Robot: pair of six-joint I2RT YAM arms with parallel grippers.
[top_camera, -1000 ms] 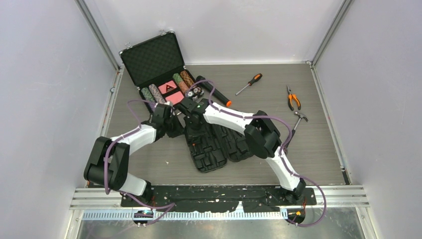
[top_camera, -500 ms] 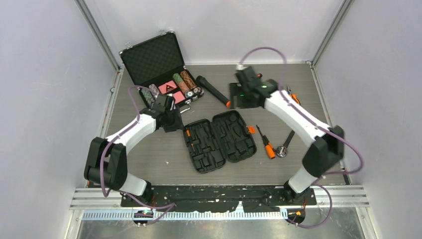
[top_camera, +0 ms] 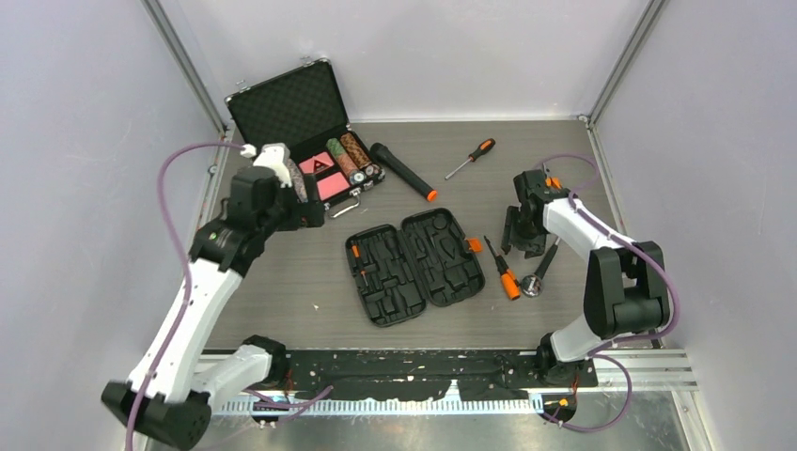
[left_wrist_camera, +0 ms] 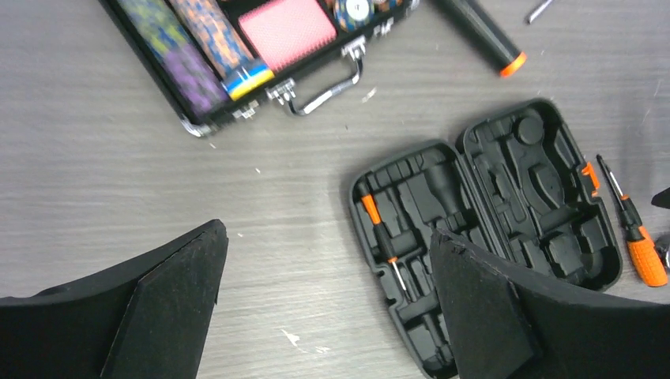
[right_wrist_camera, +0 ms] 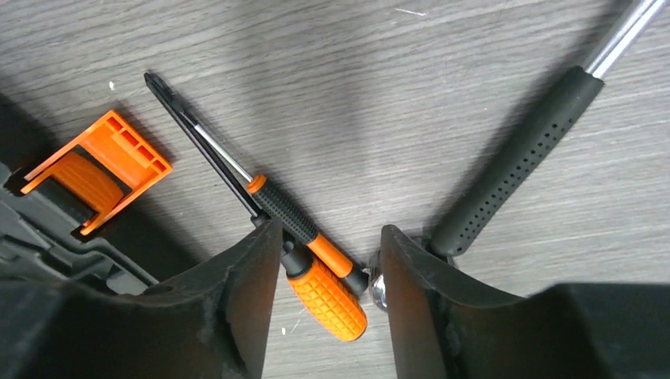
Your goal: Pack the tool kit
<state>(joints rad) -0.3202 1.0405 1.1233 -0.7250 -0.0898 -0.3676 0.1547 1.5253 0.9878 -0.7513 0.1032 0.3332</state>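
Observation:
The tool kit case (top_camera: 414, 268) lies open mid-table, moulded slots up, orange latch (right_wrist_camera: 99, 170) at its right edge. A small orange-and-black screwdriver (left_wrist_camera: 379, 233) sits in a slot of its left half. Two screwdrivers (top_camera: 503, 272) lie just right of the case, next to a black-handled hammer (right_wrist_camera: 513, 162). My right gripper (right_wrist_camera: 328, 292) is open low over them, its fingers either side of the orange gridded handle (right_wrist_camera: 332, 300). Another screwdriver (top_camera: 470, 158) lies at the back. My left gripper (left_wrist_camera: 324, 300) hangs wide open and empty above bare table left of the case.
An open poker chip case (top_camera: 301, 132) stands at the back left, with a black flashlight (top_camera: 404, 171) beside it. The right arm (top_camera: 573, 221) covers the front right of the table. Walls close in on both sides.
The right arm swung from over the case across to the screwdrivers beside it. The left arm rose and drew back left, and its gripper opened wide.

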